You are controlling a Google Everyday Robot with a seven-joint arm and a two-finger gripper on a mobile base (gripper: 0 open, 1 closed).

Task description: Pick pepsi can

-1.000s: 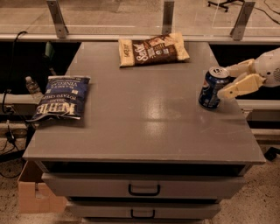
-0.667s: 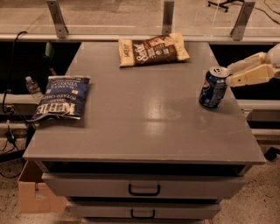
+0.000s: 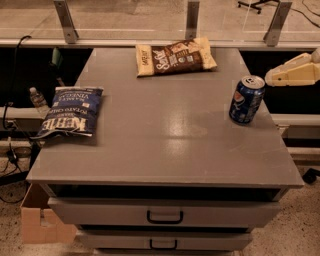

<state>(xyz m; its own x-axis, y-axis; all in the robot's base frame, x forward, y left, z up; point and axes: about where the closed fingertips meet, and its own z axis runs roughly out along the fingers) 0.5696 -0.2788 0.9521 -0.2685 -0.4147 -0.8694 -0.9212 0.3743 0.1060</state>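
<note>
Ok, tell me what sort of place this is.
Likely an office or lab: a grey drawer cabinet as table, a glass partition with metal posts behind, loose cables at left. The end effector hangs at the right edge, apart from the pepsi can.

pepsi can (image 3: pixel 246 100) dark blue, upright; hand (image 3: pixel 274 77) near, upper right, apart.

Counting now: one pepsi can (image 3: pixel 246 99), right side of grey cabinet top (image 3: pixel 165 140). Chip bags, two: blue bag (image 3: pixel 68 112) at left edge, brown bag (image 3: pixel 175 56) at far middle. One gripper (image 3: pixel 273 76), off right edge, just beyond can and apart from it. Drawers, two: upper drawer (image 3: pixel 100 214), lower drawer (image 3: pixel 115 240). One water bottle (image 3: pixel 37 100) far left. One cardboard box (image 3: pixel 37 220) on floor, near left. Metal posts along far rail, three.
</note>
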